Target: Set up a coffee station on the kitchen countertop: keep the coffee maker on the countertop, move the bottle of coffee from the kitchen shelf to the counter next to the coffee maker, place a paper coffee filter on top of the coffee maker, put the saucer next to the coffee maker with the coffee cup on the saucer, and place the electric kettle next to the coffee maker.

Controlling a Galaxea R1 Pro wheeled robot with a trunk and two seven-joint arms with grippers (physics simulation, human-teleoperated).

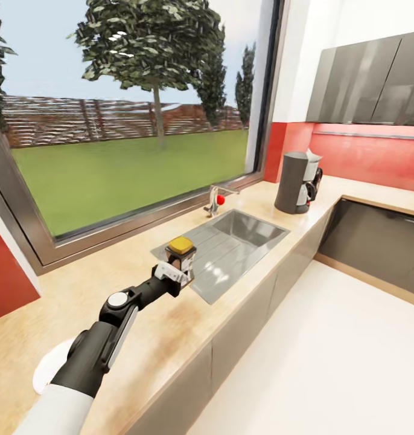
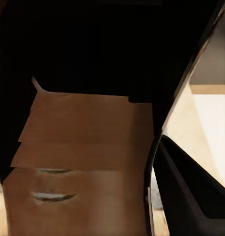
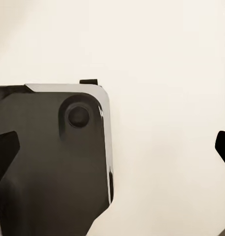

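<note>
Beige countertop [image 1: 140,284] runs under the window in our head view; our left gripper [image 1: 181,269] clamps the yellow-lidded bottle of coffee [image 1: 181,252] above the sink's [image 1: 249,232] drainboard, well apart from the coffee maker [image 1: 299,181]. Our left wrist view shows the bottle's brown body [image 2: 83,162] close between the fingers. Our right wrist view shows fingertips [image 3: 5,150] spread apart against a mostly pale background.

The saucer [image 1: 50,368] lies half hidden behind the left arm — the bottle of coffee [image 1: 181,254] partly behind the tool.
</note>
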